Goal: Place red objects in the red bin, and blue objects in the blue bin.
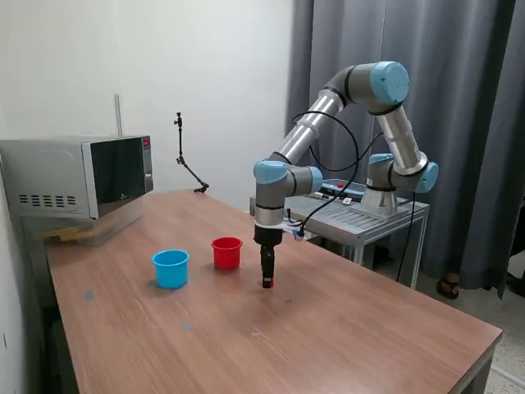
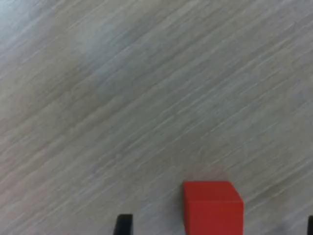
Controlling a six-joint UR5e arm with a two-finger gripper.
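A small red cube (image 2: 212, 208) lies on the wooden table between the fingers of my gripper (image 2: 217, 226), which stand wide apart and do not touch it. In the exterior view my gripper (image 1: 267, 277) points straight down with its tips at the table, and a bit of the red cube (image 1: 268, 284) shows at the tips. The red cup (image 1: 227, 253) stands just to the exterior view's left of the gripper. The light-blue cup (image 1: 171, 268) stands further left. No other red cube and no dark-blue cubes show in either view.
A microwave (image 1: 82, 176) stands at the table's back left in the exterior view. A thin black stand (image 1: 187, 160) rises at the table's far edge. The arm's base sits on a metal cart (image 1: 361, 215) beyond the table.
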